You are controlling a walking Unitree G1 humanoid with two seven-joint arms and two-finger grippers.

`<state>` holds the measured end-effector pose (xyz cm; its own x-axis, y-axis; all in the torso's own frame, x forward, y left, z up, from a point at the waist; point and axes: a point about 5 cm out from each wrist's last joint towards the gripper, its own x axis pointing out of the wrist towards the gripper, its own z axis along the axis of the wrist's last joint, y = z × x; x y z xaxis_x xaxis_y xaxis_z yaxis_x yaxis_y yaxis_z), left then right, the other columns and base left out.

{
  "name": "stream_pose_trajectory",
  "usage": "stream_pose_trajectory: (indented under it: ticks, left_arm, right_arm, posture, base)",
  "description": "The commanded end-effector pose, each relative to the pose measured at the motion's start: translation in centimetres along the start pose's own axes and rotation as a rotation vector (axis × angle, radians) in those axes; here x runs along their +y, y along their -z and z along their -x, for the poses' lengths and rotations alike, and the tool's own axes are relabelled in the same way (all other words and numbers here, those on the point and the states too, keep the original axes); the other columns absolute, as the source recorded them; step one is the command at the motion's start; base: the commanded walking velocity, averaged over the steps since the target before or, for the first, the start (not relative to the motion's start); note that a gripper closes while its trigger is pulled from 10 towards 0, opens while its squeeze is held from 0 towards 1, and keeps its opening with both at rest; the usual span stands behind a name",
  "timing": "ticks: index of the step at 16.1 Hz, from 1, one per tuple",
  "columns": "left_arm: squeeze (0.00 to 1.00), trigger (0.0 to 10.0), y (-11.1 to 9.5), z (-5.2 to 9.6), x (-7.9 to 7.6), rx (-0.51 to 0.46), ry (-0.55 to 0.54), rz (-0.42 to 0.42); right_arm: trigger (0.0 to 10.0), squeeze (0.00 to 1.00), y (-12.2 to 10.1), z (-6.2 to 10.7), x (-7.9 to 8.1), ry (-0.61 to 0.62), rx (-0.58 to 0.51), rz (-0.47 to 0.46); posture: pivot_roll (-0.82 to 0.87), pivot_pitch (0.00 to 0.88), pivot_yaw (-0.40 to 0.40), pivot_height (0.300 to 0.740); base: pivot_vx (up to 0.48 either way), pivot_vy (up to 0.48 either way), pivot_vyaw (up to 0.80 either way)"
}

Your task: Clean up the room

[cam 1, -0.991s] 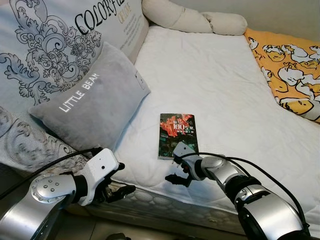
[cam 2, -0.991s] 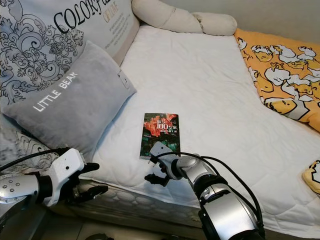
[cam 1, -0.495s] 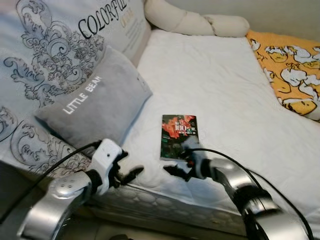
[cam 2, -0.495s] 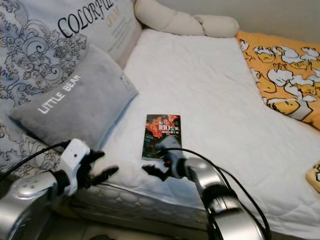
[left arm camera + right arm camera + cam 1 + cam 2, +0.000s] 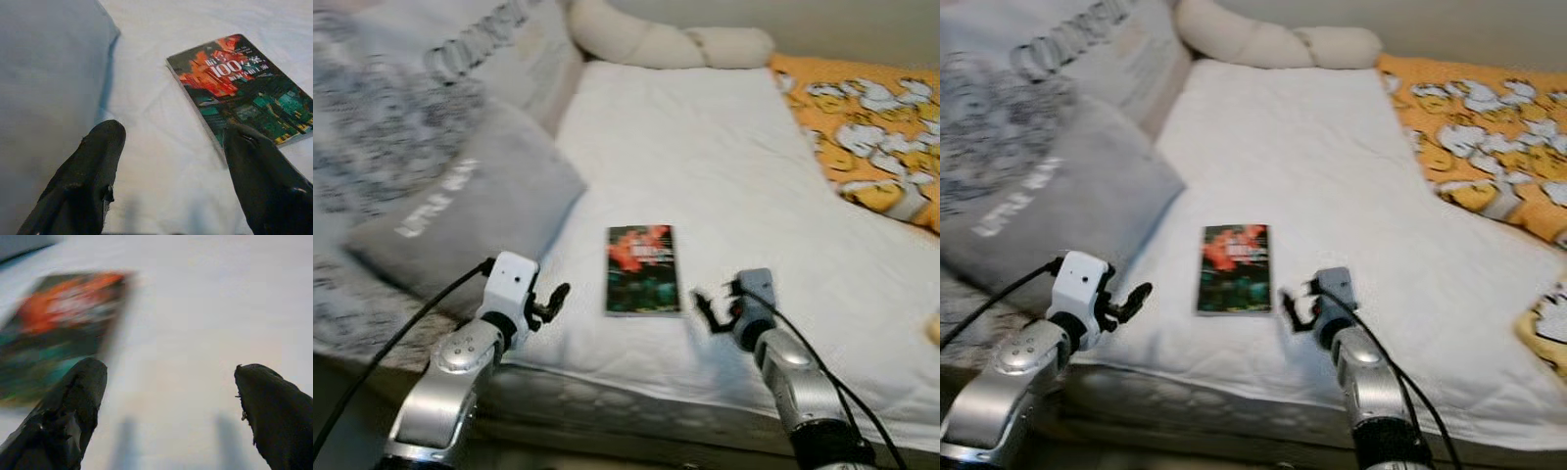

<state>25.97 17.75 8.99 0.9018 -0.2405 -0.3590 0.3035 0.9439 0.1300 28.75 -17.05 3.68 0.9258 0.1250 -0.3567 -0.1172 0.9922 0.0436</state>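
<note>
Our right gripper (image 5: 715,305) hovers low over the white mattress (image 5: 724,166) just to the right of the book (image 5: 641,268), fingers spread wide and holding nothing; in its wrist view the two black fingertips (image 5: 68,411) frame bare sheet, with the blurred cover off to one side rather than between them. Our left gripper (image 5: 551,300) hangs at the bed's near edge on the book's other side, also released and empty, and its wrist view puts the book's near corner just beside one fingertip (image 5: 259,181) while the grey cushion (image 5: 460,211) fills the other side. The book lies flat, cover up, near the front edge of the mattress, between our two grippers and touching neither. We judge the step in hand to be leaving it on the bed and moving on to the orange patterned blanket. A flat book on soft bedding gives little to bite on, so if we were to lift it we would bring one gripper in along the sheet toward a long edge, press a finger slightly into the mattress to get under the cover, and close across the thickness of the book. The head views are blurred, so we would let the picture settle before committing. Beyond lie the orange patterned blanket (image 5: 862,117) and a cream bolster (image 5: 666,44).
</note>
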Motion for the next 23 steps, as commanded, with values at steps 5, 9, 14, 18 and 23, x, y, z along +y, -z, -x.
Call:
stream_pose_trajectory:
  ticks: [5, 9, 14, 18, 23]
  left_arm:
    - [0.00, 10.0, 0.6, -0.4, 0.8, -0.004, -0.084, -0.007]
    - [0.00, 10.0, 0.4, -1.1, 1.4, -0.014, -0.110, -0.026]
    - [0.00, 10.0, -0.4, -1.8, 1.8, -0.041, -0.124, -0.034]
    - [0.00, 10.0, -0.5, -2.0, 2.0, -0.046, -0.124, -0.058]
    - [0.00, 10.0, -0.9, -2.2, 2.2, -0.058, -0.124, -0.057]
  right_arm:
    - [10.0, 0.00, -0.3, 1.1, -1.4, 0.184, -0.045, 0.023]
    - [10.0, 0.00, -0.3, 1.0, -0.2, 0.171, -0.061, 0.010]
    - [10.0, 0.00, -0.9, 0.5, -0.5, 0.196, -0.074, 0.015]
    - [10.0, 0.00, -0.8, 0.3, 0.0, 0.183, -0.065, 0.018]
    - [10.0, 0.00, -0.5, 0.1, 1.2, 0.093, -0.047, -0.013]
  posture:
    - [0.02, 0.000, -0.034, 0.740]
    - [0.01, 0.000, -0.031, 0.740]
    - [0.02, 0.000, -0.032, 0.740]
    - [0.03, 0.000, -0.038, 0.740]
    - [0.02, 0.000, -0.025, 0.740]
  base:
    - [0.000, -0.452, 0.00]
    - [0.000, -0.422, 0.00]
    - [0.000, -0.412, 0.00]
    - [0.000, -0.399, 0.00]
    - [0.000, 0.000, 0.00]
